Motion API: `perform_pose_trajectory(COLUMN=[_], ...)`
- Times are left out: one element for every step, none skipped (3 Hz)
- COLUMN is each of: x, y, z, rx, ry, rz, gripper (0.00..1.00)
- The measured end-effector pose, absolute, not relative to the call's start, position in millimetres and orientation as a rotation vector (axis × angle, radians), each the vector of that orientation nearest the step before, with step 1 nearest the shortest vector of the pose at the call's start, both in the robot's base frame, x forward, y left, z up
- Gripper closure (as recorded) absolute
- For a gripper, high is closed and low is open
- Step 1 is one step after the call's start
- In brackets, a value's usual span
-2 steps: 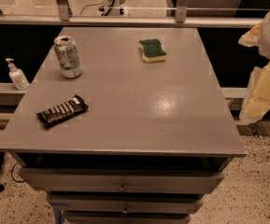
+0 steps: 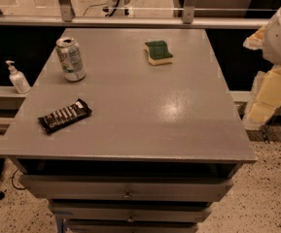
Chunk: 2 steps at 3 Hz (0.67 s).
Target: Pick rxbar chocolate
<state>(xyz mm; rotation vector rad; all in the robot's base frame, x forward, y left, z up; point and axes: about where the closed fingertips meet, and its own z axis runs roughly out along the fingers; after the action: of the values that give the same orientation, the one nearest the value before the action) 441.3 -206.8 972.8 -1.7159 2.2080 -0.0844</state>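
Rxbar chocolate (image 2: 64, 116) lies flat near the front-left corner of the grey worktop (image 2: 154, 110), white lettering up. Its long axis runs on a diagonal: one crimped end points at the front-left corner, the other toward the worktop's middle. A green-white soda can (image 2: 70, 58) stands upright behind it, and a green-and-yellow sponge (image 2: 158, 52) lies further back. The claw (image 2: 269, 98) hangs off the worktop's right edge, well apart from the bar and touching none of these things. It is spread wide open.
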Motion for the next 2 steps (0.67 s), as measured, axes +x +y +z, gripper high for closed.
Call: perform_pose_trajectory(x=[449.1,462.0], y=[-173.9,-112.2], z=[952.2,925.8], rx=[-1.689,-1.587], ry=[2.148,2.059], rz=[0.039,0.299], gripper=[0.0,0.0])
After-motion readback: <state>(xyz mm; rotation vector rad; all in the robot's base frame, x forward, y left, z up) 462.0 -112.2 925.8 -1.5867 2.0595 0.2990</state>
